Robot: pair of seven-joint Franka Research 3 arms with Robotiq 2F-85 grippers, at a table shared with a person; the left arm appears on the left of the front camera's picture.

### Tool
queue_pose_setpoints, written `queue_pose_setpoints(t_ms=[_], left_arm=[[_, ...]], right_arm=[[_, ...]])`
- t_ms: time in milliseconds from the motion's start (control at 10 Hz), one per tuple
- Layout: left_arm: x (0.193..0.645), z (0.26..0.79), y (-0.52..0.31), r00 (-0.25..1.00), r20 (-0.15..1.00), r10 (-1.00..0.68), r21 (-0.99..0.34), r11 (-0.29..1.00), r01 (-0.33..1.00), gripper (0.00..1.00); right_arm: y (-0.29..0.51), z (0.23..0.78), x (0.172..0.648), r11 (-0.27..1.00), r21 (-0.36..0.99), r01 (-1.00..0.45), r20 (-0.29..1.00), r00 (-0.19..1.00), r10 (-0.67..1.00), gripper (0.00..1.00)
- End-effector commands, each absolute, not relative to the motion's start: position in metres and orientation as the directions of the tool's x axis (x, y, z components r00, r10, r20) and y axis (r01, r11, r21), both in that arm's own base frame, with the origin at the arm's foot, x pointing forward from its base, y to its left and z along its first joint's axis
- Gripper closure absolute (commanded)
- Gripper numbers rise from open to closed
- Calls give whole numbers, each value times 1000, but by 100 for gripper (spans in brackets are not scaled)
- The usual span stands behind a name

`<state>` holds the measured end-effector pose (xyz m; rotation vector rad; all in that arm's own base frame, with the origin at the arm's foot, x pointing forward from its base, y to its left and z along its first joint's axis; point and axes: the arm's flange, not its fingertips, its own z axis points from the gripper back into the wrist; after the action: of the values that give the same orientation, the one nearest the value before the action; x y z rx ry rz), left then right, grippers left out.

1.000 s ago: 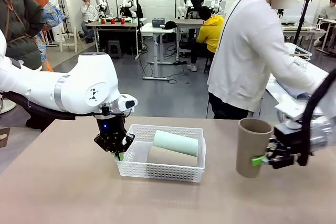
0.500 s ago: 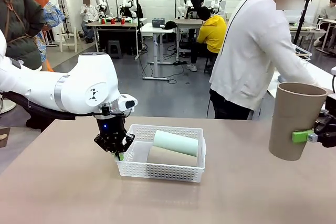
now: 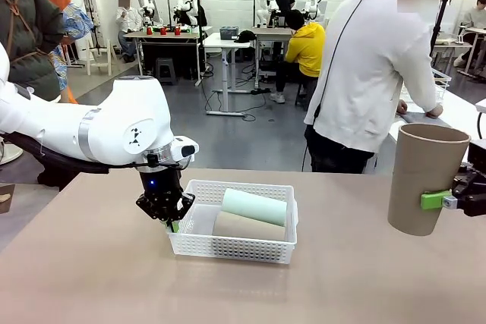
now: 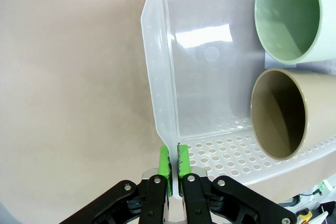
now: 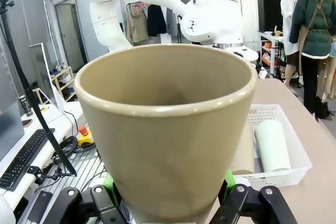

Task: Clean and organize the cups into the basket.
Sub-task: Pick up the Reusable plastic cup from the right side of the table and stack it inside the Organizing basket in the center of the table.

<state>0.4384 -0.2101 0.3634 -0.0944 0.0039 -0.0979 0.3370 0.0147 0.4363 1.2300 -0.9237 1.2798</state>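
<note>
Progress, front view: two of three cups lie on their sides in the basket (image 3: 231,248), the mint cup (image 3: 254,206) behind the tan cup (image 3: 244,227). The third cup (image 3: 424,176) hangs upright over the right end of the worktop (image 3: 342,286), well apart from the basket, so placing it looks like the step left.
Left end effector (image 3: 171,221), front view: down at the basket's near-left corner.
Right end effector (image 3: 448,201), front view: grasping the third cup low on its wall. Its arm is cut off by the picture's edge and one finger is behind the cup.
Left wrist view: green pads are clenched on the basket's thin wall at the corner. Both lying cups face the camera mouth-first and run off the frame. There is bare basket floor beside them.
Right wrist view: the third cup sits between the fingers, mouth up. It blocks the fingertips and most of the tan cup in the basket beyond.
Unclear: whether any cup is clean.
</note>
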Motion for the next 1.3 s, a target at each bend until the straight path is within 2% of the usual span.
queue_pose_setpoints(t_ms=[0,200,400,700,900,1200], left_arm=[[438,363,-210,995,2,-104,-86,991,104,96],[438,363,-210,995,2,-104,-86,991,104,96],[438,363,-210,995,2,-104,-86,991,104,96],[438,363,-210,995,2,-104,-86,991,104,96],[438,363,-210,995,2,-104,-86,991,104,96],[438,363,-210,995,2,-104,-86,991,104,96]], right_arm=[[15,437,337,-115,137,-984,977,115,180,18],[64,513,351,86,270,-959,896,283,341,18],[110,563,366,157,317,-935,831,354,429,18],[196,584,395,143,316,-938,670,328,666,18],[254,580,414,141,255,-957,537,261,802,18],[315,563,436,162,174,-971,359,216,908,18]])
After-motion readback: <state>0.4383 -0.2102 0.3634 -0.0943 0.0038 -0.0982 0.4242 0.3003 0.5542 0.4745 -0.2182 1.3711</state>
